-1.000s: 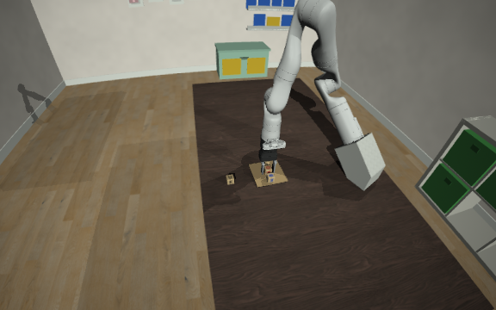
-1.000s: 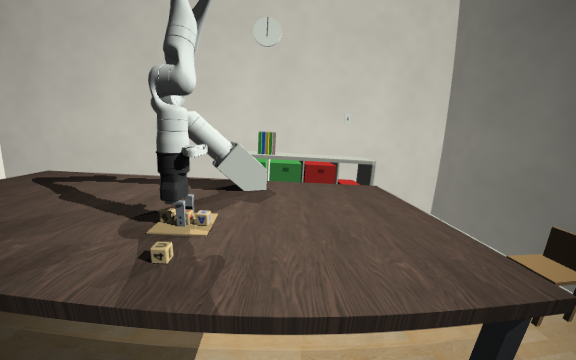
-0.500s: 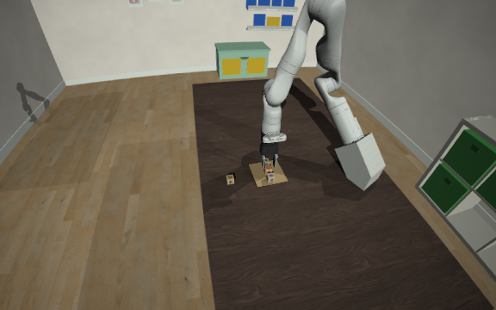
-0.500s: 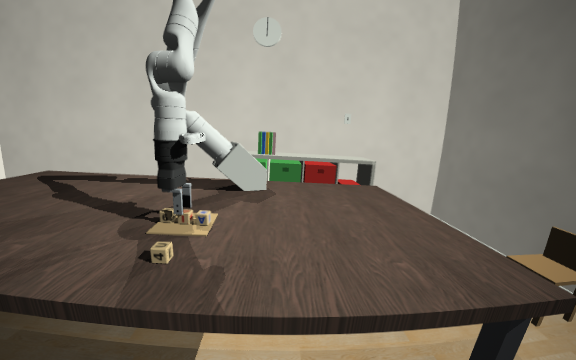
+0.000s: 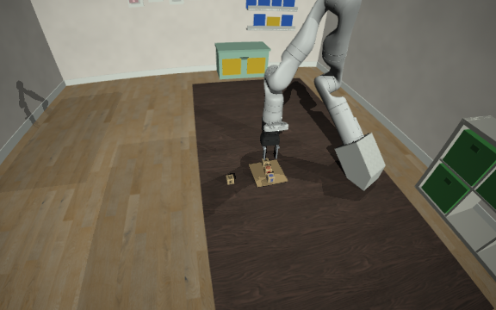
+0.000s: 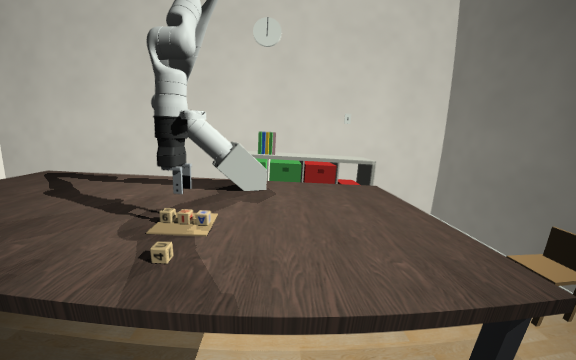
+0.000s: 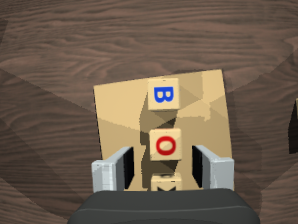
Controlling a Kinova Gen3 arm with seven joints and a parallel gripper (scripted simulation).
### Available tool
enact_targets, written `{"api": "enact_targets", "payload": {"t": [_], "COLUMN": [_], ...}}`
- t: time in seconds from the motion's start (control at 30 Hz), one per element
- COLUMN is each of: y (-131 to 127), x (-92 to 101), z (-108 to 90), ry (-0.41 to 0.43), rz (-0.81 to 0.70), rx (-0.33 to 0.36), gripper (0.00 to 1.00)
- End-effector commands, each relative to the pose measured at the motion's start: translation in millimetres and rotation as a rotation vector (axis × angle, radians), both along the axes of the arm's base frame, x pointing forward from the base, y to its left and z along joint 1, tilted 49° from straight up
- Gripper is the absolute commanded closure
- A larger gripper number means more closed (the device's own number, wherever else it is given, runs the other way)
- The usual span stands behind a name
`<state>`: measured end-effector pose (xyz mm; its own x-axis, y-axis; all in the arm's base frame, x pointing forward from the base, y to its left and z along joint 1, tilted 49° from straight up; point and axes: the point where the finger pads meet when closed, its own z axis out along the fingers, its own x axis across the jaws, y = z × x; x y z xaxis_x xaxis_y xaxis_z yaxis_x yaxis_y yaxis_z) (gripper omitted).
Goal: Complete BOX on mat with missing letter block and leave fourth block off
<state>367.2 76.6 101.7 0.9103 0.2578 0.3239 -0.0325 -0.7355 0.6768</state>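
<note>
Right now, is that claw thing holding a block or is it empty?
Gripper: open and empty, raised above the O block on the mat.
</note>
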Motion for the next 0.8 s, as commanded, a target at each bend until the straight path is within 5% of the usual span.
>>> {"api": "enact_targets", "payload": {"t": [0.0, 0.17, 0.2, 0.77], "y": [8.7, 9.1, 9.1, 9.1], "x": [-1.3, -1.5, -1.5, -1.5], "z": [2.1, 2.5, 2.5, 2.5], "ry": [-0.002, -0.002, -0.002, -0.002], "rz": [0.018, 0.018, 0.018, 0.018], "rx": [0.003, 0.003, 0.003, 0.003], "gripper": [0.13, 0.13, 0.0, 0.0]}}
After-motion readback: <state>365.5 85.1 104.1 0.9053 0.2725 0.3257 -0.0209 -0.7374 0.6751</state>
